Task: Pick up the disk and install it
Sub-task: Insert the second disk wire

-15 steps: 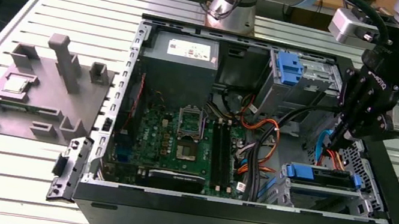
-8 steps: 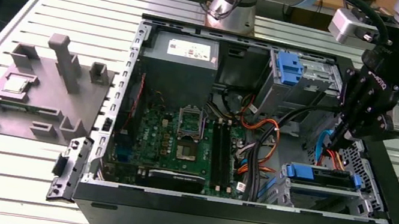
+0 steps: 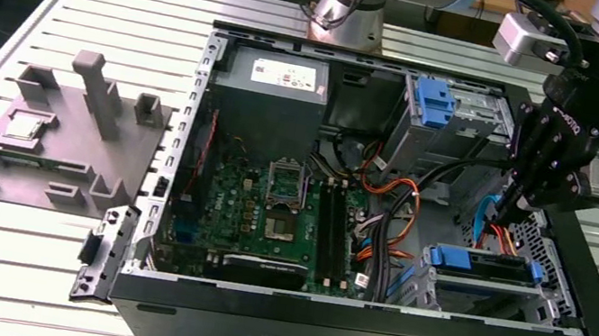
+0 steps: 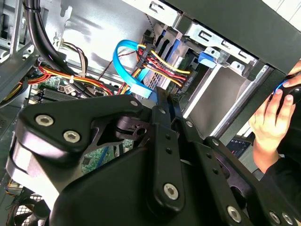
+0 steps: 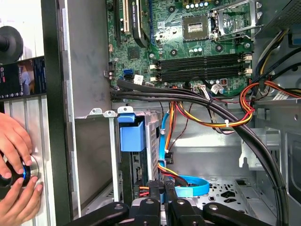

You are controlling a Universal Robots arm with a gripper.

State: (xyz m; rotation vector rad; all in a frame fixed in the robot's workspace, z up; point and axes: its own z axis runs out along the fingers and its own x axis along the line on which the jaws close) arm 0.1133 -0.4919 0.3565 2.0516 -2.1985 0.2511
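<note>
The disk (image 3: 481, 263), in its bright blue carrier, sits in the lower drive cage (image 3: 521, 301) of the open computer case (image 3: 369, 335), near the front corner at the exterior view's right. In the first wrist view its blue carrier tab (image 5: 130, 135) stands out at the cage mouth. The jaws hang just above that cage, close to the disk but apart from it. They are nearly closed, most likely with something thin between them.

A blue flat cable (image 5: 192, 186) and a bundle of red, yellow and black wires (image 4: 162, 66) run down beside the cage, right at the fingertips and between them and the disk. Thick black cables (image 5: 197, 101) run past the cage, between it and the motherboard (image 3: 268, 208).

Further off, a second blue carrier (image 3: 435, 99) sits in the upper bay beside the grey power-supply box (image 3: 271, 81). A person's hand (image 5: 16, 174) rests on a round knob outside the case wall. On the slatted counter (image 3: 15, 267) at the exterior view's left stands a grey fixture (image 3: 61, 137).
</note>
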